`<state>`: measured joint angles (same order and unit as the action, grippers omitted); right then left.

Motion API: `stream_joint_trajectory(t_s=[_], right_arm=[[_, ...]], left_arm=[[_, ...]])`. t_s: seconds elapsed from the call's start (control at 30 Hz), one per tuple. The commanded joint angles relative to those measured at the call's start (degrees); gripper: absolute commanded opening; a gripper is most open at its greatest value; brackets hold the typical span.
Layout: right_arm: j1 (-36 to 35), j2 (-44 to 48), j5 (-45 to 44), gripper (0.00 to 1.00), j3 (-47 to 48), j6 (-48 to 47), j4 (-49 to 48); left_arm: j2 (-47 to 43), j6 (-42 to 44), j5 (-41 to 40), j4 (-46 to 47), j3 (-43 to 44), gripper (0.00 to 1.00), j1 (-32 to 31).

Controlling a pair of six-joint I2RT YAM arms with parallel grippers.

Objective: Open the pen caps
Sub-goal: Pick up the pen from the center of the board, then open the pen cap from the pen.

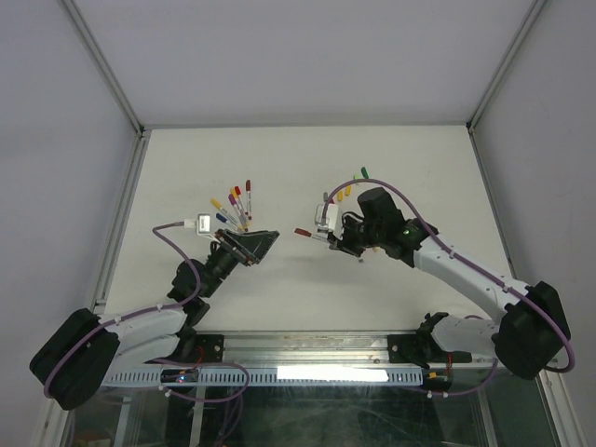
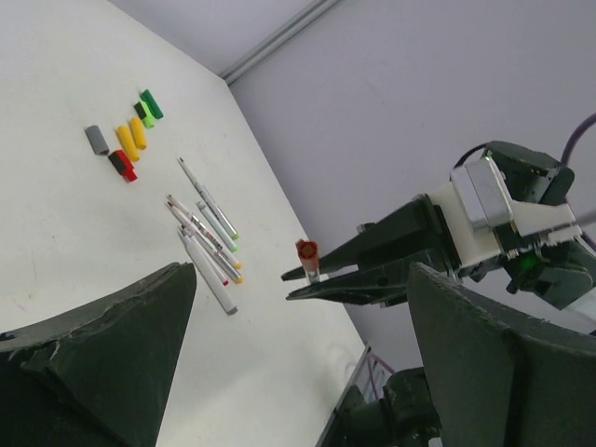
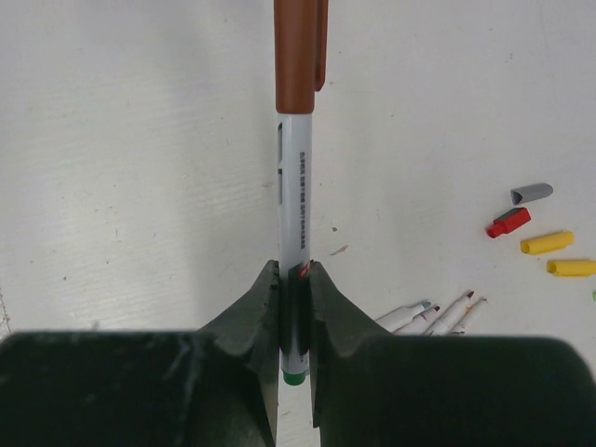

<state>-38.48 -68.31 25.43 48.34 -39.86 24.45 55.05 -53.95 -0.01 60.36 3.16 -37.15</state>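
My right gripper (image 3: 296, 284) clamps a pen (image 3: 296, 177) near its tail. Its dark red cap (image 3: 298, 56), top centre, looks light, rigid and slick; I'd pinch it mid-length. My left gripper (image 1: 253, 244) gapes wide, empty.

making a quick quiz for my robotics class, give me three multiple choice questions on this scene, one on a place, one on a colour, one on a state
1. The pen is held in:
a) the left gripper
b) the right gripper
c) both grippers

2. The cap on it is:
a) blue
b) yellow
c) dark red

3. The left gripper is:
a) open and empty
b) shut on a cap
c) shut on the pen

Answers:
1 b, the right wrist view shows its fingers clamping the pen.
2 c, the cap shows dark red in that view.
3 a, its jaws stand wide and hold nothing.
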Motion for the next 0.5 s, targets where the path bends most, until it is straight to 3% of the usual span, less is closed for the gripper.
stream_joint_trajectory(t_s=[0.0, 0.17, 0.33, 0.47], right_arm=[[0.27, -1.82, -1.70, 0.00, 2.74, 6.03, -4.98], [0.62, -3.63, -2.23, 0.00, 3.46, 8.17, -5.03], [1.09, -4.01, -2.92, 0.00, 3.34, 9.40, -6.16], [1.29, -4.52, -3.34, 0.00, 3.34, 10.63, -6.81]], left_arm=[[1.02, -2.27, -8.35, 6.19, 1.00, 0.99, -3.13], [1.31, -1.92, -14.90, 4.52, 1.91, 0.99, -6.23], [2.76, -4.38, -18.15, -0.78, 4.77, 0.99, -7.52], [5.21, -5.06, -19.15, 0.49, 5.98, 0.99, -8.80]])
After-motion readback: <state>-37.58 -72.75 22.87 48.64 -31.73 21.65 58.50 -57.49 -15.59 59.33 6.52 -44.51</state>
